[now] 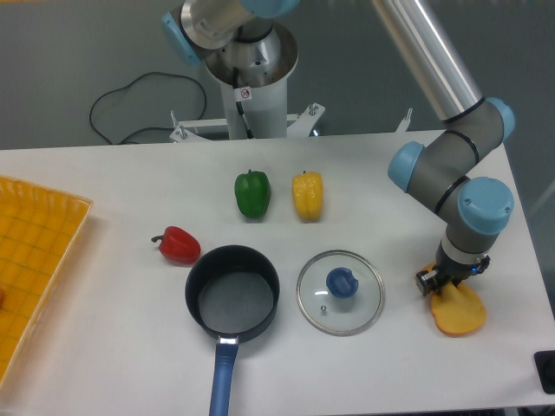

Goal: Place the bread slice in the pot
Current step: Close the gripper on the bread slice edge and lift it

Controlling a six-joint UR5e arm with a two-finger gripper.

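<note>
One flat golden bread slice (pixel 459 313) lies beneath the pincer (pixel 441 282), grip unclear; round black pot (pixel 232 291) apart.

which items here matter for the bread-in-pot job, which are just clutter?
Job:
bread slice, right side of the table, under the gripper
pot, empty, blue handle toward the front edge

Clutter:
glass lid, flat beside the pot
green pepper
yellow pepper
red pepper
yellow tray, left edge
</note>
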